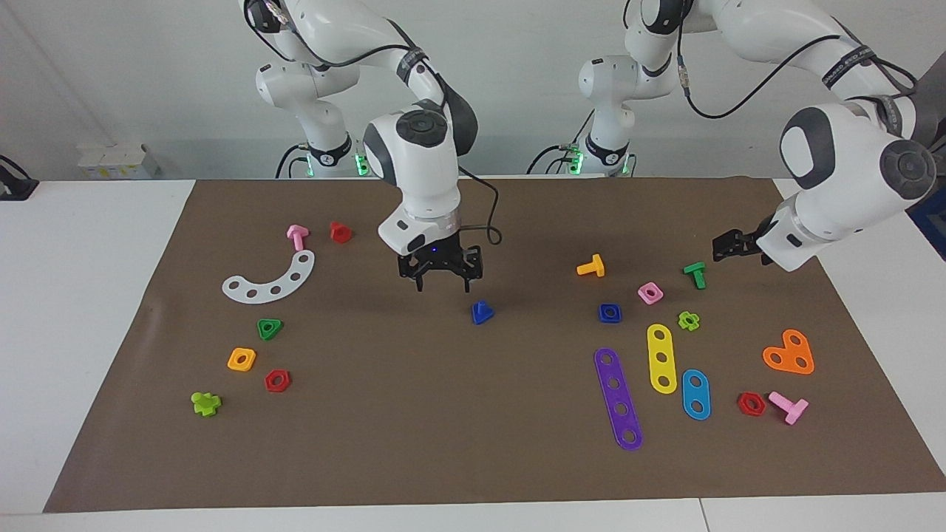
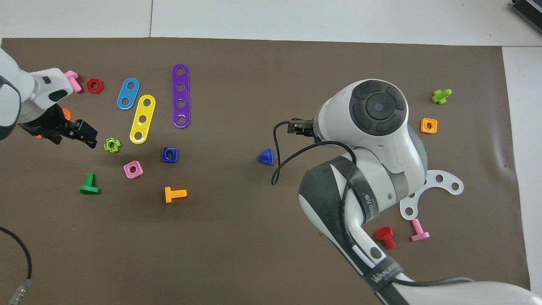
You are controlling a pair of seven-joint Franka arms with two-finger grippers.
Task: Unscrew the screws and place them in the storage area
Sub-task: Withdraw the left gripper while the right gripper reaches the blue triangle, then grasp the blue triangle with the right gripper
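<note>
The blue screw [image 1: 481, 313] stands head down on the brown mat at mid-table; it also shows in the overhead view [image 2: 265, 156]. My right gripper [image 1: 440, 282] hangs open and empty well above the mat, beside the screw and a little toward the right arm's end; the arm hides most of it from overhead [image 2: 297, 127]. The storage area [image 1: 310, 332] is bare mat by the white curved strip [image 1: 270, 279], green triangle nut [image 1: 270, 328] and orange square nut [image 1: 242, 359]. My left gripper [image 1: 723, 247] is raised, empty, over the mat near a green bolt [image 1: 695, 274].
A blue square nut [image 1: 609, 312], pink nut [image 1: 650, 292], orange bolt [image 1: 591, 267], and purple [image 1: 618, 399], yellow [image 1: 661, 357] and blue strips [image 1: 695, 394] lie toward the left arm's end. A pink bolt [image 1: 297, 236] and red bolt [image 1: 340, 232] lie near the white strip.
</note>
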